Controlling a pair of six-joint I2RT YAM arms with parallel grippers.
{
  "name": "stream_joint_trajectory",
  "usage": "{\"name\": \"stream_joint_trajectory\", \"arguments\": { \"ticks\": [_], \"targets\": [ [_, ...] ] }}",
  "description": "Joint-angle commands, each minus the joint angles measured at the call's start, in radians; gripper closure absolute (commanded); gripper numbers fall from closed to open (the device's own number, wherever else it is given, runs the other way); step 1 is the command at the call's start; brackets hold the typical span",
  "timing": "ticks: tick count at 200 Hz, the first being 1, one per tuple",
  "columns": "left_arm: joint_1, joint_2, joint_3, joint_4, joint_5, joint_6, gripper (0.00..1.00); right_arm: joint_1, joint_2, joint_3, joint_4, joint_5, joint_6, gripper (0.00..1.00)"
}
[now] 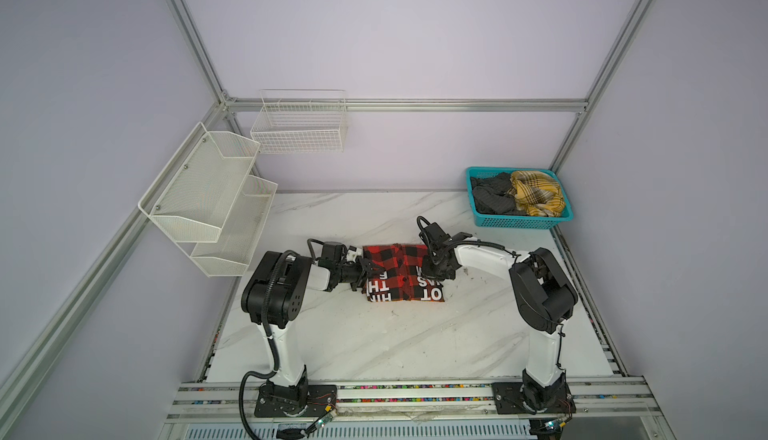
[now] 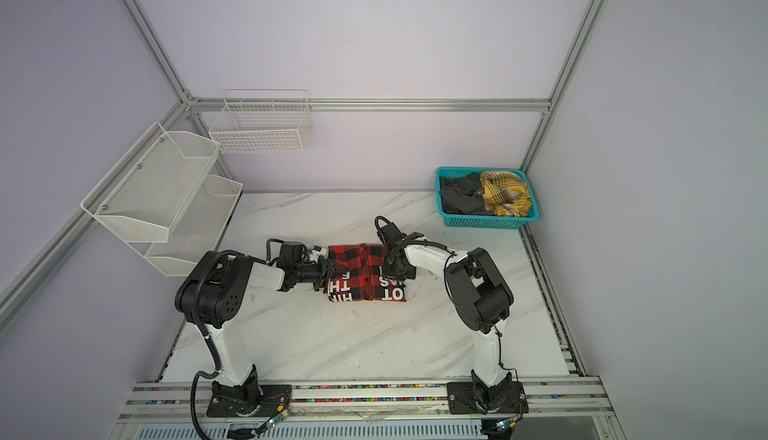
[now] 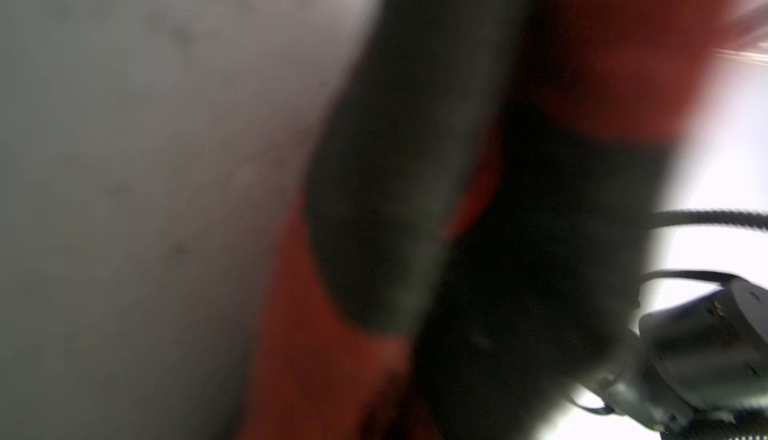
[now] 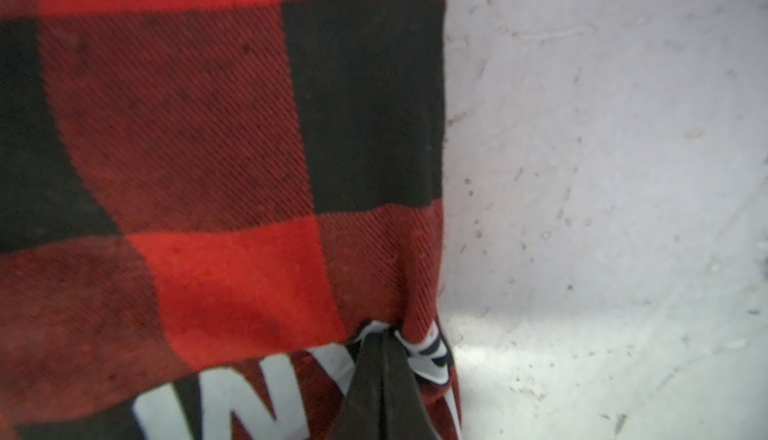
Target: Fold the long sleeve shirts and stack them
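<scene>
The red-and-black check shirt [image 1: 399, 269] [image 2: 358, 271] lies folded into a small rectangle mid-table, its white letters along the near edge. My left gripper [image 1: 371, 271] [image 2: 332, 271] sits at the shirt's left edge. The left wrist view shows blurred red and black cloth [image 3: 316, 355] pressed close, and its jaws are hard to make out. My right gripper [image 1: 434, 269] [image 2: 392, 267] is over the shirt's right edge. In the right wrist view it [image 4: 384, 346] is shut, pinching the cloth [image 4: 208, 126] by the lettering. A yellow plaid shirt [image 1: 536, 197] and a dark grey shirt [image 1: 494, 197] lie crumpled in the basket.
A teal basket [image 1: 523, 222] [image 2: 490, 222] stands at the table's back right corner. White mesh shelves [image 1: 208, 197] and a wire basket [image 1: 299, 126] hang on the left and back walls. Bare marble table [image 1: 374, 342] stretches in front of the shirt.
</scene>
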Motion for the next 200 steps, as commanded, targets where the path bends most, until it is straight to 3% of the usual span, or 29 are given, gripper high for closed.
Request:
{"name": "stream_joint_trajectory", "arguments": {
  "ticks": [1, 20, 57, 113, 132, 153, 200],
  "targets": [
    [-0.021, 0.013, 0.001, -0.068, -0.041, -0.051, 0.73, 0.000, 0.011, -0.016, 0.002, -0.011, 0.015, 0.94],
    [-0.022, -0.001, 0.026, -0.084, -0.030, -0.050, 0.84, -0.001, -0.004, 0.008, -0.015, -0.017, 0.011, 0.94],
    [0.012, -0.065, 0.136, -0.364, -0.089, 0.117, 1.00, -0.003, -0.043, 0.094, -0.083, 0.014, 0.036, 0.94],
    [0.129, -0.217, 0.387, -0.918, -0.276, 0.443, 1.00, -0.019, -0.097, 0.182, -0.140, 0.023, 0.032, 0.94],
    [0.158, -0.252, 0.506, -1.141, -0.425, 0.560, 1.00, -0.030, -0.123, 0.187, -0.135, 0.013, 0.032, 0.94],
    [0.163, -0.287, 0.672, -1.361, -0.672, 0.668, 1.00, -0.041, -0.153, 0.174, -0.124, 0.002, 0.022, 0.94],
    [0.124, -0.275, 1.040, -1.715, -1.245, 0.740, 1.00, -0.108, -0.228, 0.098, -0.068, -0.051, -0.007, 0.94]
  ]
}}
